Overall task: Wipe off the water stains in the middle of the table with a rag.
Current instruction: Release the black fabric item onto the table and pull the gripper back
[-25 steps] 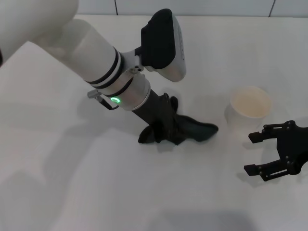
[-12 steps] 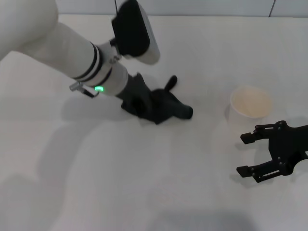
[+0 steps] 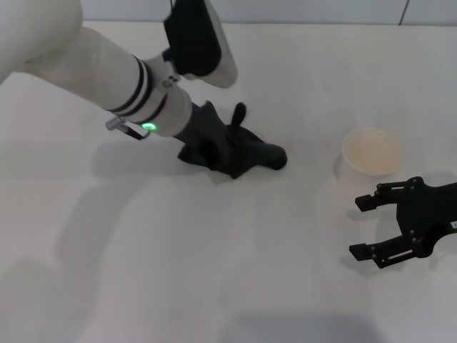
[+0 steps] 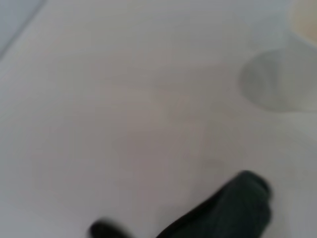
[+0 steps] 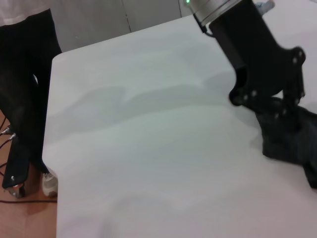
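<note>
Left gripper (image 3: 214,146) is clamped on the rag (image 3: 243,153), pressing it to the table (image 3: 214,271) near centre. No stain is visible. Wiping appears underway; next, let go of the rag. Right gripper (image 3: 371,227) idles open beside the cup (image 3: 371,153).

A white paper cup (image 3: 372,158) stands upright on the right side of the desk (image 3: 214,271), its cream-coloured inside open to view. In the left wrist view only a blurred part of the cup (image 4: 302,20) shows, with its round grey shadow beside it. Beyond the desk edge a person in dark trousers (image 5: 27,79) stands on a brown floor (image 5: 25,218), one pale shoe (image 5: 48,184) visible.
</note>
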Controlling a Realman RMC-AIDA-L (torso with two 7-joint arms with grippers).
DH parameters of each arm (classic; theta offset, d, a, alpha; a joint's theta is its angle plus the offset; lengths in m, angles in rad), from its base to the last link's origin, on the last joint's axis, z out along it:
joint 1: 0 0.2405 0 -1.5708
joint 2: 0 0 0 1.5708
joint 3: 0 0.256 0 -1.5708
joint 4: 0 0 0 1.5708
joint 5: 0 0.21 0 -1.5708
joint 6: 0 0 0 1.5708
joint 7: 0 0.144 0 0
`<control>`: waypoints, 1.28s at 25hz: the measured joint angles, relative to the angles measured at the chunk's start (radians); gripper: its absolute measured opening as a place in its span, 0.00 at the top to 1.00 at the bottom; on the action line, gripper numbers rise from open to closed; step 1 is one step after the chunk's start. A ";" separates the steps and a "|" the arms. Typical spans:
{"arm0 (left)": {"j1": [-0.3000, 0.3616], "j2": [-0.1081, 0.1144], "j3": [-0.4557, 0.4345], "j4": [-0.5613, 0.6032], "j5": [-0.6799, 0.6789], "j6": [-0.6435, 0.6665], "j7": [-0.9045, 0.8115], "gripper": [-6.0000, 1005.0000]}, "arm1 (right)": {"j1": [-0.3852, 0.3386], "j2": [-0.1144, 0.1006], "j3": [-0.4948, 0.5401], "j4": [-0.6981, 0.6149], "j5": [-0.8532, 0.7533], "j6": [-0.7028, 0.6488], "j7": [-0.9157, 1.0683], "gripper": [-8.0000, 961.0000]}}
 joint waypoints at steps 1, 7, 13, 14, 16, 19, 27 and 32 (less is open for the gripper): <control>-0.001 0.000 0.015 0.003 -0.019 0.012 0.002 0.88 | 0.000 0.000 0.000 0.000 0.000 0.000 0.000 0.10; 0.006 -0.002 0.072 0.060 -0.110 0.114 0.021 0.87 | -0.001 0.000 0.000 0.001 -0.002 -0.001 0.000 0.10; 0.043 0.002 0.075 0.133 -0.107 0.180 -0.003 0.86 | -0.012 0.000 0.007 -0.006 -0.001 -0.017 0.000 0.10; 0.065 0.004 0.074 0.158 -0.093 0.201 -0.009 0.86 | -0.012 -0.001 0.007 -0.006 -0.001 -0.017 0.000 0.10; 0.113 0.006 0.062 0.218 -0.070 0.243 -0.014 0.86 | -0.012 -0.001 0.008 -0.009 -0.001 -0.018 0.000 0.10; 0.207 0.005 0.020 0.332 -0.027 0.309 -0.018 0.86 | -0.007 -0.001 0.010 -0.012 0.002 -0.021 0.001 0.10; 0.327 0.006 -0.058 0.484 -0.012 0.386 -0.042 0.85 | -0.006 -0.002 0.011 -0.013 0.006 -0.017 0.002 0.10; 0.349 0.006 -0.075 0.492 -0.011 0.398 -0.037 0.80 | -0.008 -0.002 0.011 -0.013 0.013 -0.016 0.002 0.10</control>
